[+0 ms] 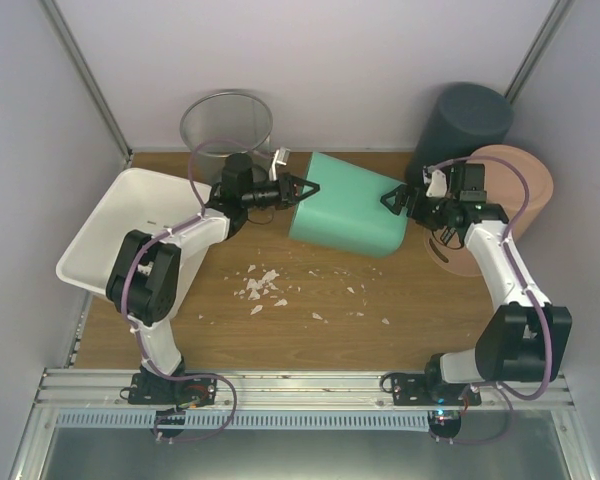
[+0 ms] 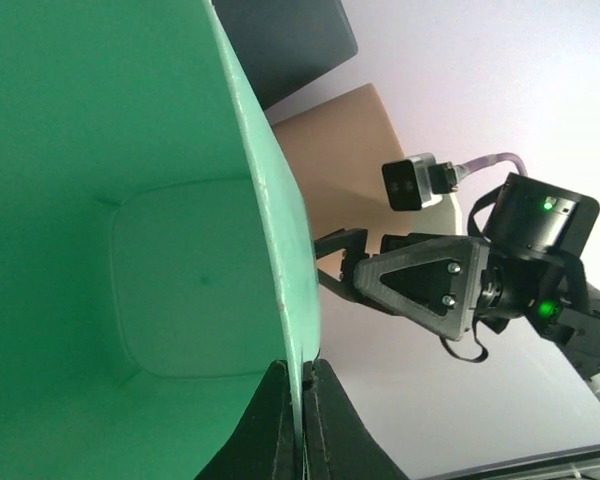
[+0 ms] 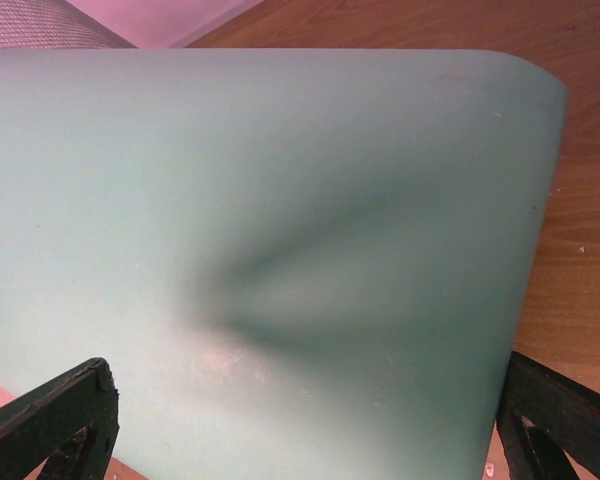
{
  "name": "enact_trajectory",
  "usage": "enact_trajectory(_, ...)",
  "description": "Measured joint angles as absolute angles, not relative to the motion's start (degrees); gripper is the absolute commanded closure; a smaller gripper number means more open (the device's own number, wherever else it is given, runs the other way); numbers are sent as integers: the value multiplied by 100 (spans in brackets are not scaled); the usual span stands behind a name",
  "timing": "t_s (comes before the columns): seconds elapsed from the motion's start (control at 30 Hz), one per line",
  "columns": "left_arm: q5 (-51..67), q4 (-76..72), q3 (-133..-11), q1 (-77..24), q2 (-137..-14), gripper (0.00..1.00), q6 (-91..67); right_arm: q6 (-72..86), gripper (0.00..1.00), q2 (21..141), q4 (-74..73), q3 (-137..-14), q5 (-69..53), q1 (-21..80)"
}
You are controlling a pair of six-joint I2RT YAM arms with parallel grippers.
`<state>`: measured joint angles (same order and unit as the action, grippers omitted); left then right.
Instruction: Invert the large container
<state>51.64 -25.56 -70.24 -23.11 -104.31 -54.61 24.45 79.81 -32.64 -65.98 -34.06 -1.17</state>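
Observation:
The large green container (image 1: 345,205) lies on its side in mid-air over the back of the table, its mouth towards the left. My left gripper (image 1: 305,188) is shut on its rim; in the left wrist view the thin rim (image 2: 298,330) is pinched between the two black fingers, with the green inside (image 2: 100,200) to the left. My right gripper (image 1: 392,200) is open at the container's base. The base (image 3: 280,230) fills the right wrist view, with the spread fingertips (image 3: 60,420) at the bottom corners. The right gripper also shows in the left wrist view (image 2: 330,262).
A white tub (image 1: 130,225) stands tilted at the left. A wire mesh bin (image 1: 225,120) is at the back, a dark grey bin (image 1: 465,120) at the back right, and a tan bin (image 1: 515,185) beside it. Paper scraps (image 1: 265,285) lie on the wooden table.

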Motion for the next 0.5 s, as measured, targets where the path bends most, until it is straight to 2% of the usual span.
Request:
enact_trajectory(0.1, 5120, -2392, -7026, -2311, -10394, 84, -5271, 2447, 0, 7950, -3358, -6689, -3426, -130)
enact_trajectory(0.17, 5118, -2239, -7028, -2314, -10355, 80, -5113, 2447, 0, 7915, -3385, -6775, -3476, -132)
enact_trajectory(0.27, 5140, -1990, -7028, -2329, -10355, 64, -4939, 2449, 0, 7817, -3361, -6938, -3625, -130)
enact_trajectory(0.4, 5177, -1719, -7028, -2349, -10355, 55, -4799, 2447, 0, 7730, -3352, -7078, -3741, -130)
enact_trajectory(0.5, 5207, -1516, -7048, -2353, -10357, 52, -4694, 2449, 0, 7723, -3367, -7161, -3789, -126)
